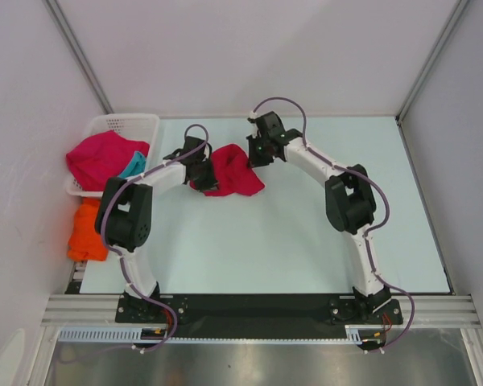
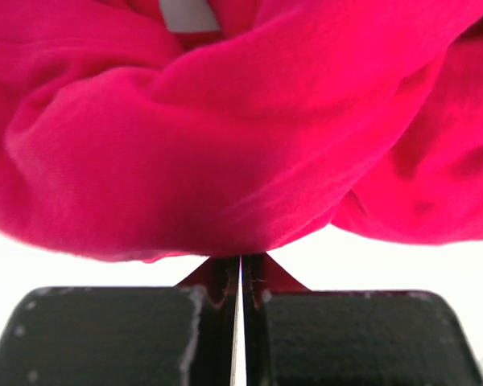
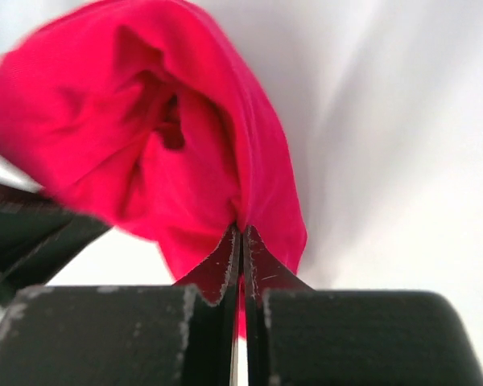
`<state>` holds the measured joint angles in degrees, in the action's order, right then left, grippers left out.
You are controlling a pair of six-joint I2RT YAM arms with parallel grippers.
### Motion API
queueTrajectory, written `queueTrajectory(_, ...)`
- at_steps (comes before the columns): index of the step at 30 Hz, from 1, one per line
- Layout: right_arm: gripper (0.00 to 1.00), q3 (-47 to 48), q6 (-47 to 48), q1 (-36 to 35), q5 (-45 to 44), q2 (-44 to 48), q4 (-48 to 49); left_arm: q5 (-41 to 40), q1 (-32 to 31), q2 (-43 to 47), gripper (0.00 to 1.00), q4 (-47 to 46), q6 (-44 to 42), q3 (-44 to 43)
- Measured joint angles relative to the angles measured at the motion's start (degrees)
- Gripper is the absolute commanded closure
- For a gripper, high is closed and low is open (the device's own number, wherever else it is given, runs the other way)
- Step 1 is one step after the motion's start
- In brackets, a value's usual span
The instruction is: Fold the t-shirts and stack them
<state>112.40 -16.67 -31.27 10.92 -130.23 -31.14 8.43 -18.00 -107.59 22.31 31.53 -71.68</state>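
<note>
Plainly, the work looks barely begun. In the top view nothing is folded or stacked. One crimson t-shirt point(image 1: 229, 170) lies crumpled on the table point(image 1: 266, 241) toward its far side, between the two arms. A second crimson t-shirt point(image 1: 101, 157) and a teal t-shirt point(image 1: 133, 166) are heaped over the white basket point(image 1: 125, 122) at the far left. An orange t-shirt point(image 1: 87, 229) lies bunched just beside the basket's near side, at the table's left edge. Both arms reach forward and bend inward, the left gripper point(image 1: 200, 165) at the crumpled shirt's left edge and the right gripper point(image 1: 256, 153) at its upper right. In the left wrist view the jaws are pressed together with a small tuck of crimson cloth pinched between them, and the rest of the shirt billows above in loose folds. In the right wrist view the jaws likewise meet on a thin edge of the same shirt, which bunches up to the left; a dark part of the other arm shows at the lower left. Spreading this shirt flat seems to be the step in hand, with all four left to fold.
</note>
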Motion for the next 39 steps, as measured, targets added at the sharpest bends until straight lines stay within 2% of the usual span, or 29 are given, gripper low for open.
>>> queueTrajectory(12,1.0,-7.0,1.5,-0.6,-6.2,18.8,-1.8,-2.1,-0.4,0.0,1.0,-1.6,1.0,0.9)
queueTrajectory(22,1.0,-10.9,1.7,-3.2,-13.4,25.0,-3.1,-4.8,-0.5,1.0,1.0,0.1,1.5,1.1)
queueTrajectory(27,1.0,-16.6,-0.1,-3.3,-17.8,29.0,-2.8,-7.7,-0.6,4.8,1.0,2.3,1.8,1.1)
queueTrajectory(33,1.0,-25.1,-2.4,-5.1,-25.6,36.6,-2.6,-13.0,-0.6,13.9,1.0,3.7,3.0,1.6)
queueTrajectory(36,1.0,-26.1,-2.8,-7.9,-29.4,40.7,-3.1,-14.3,-0.6,17.7,1.0,3.3,3.4,1.8)
queueTrajectory(39,1.0,-26.2,-3.0,-10.0,-31.3,43.5,-3.3,-13.3,-0.7,17.1,0.99,1.4,3.7,2.5)
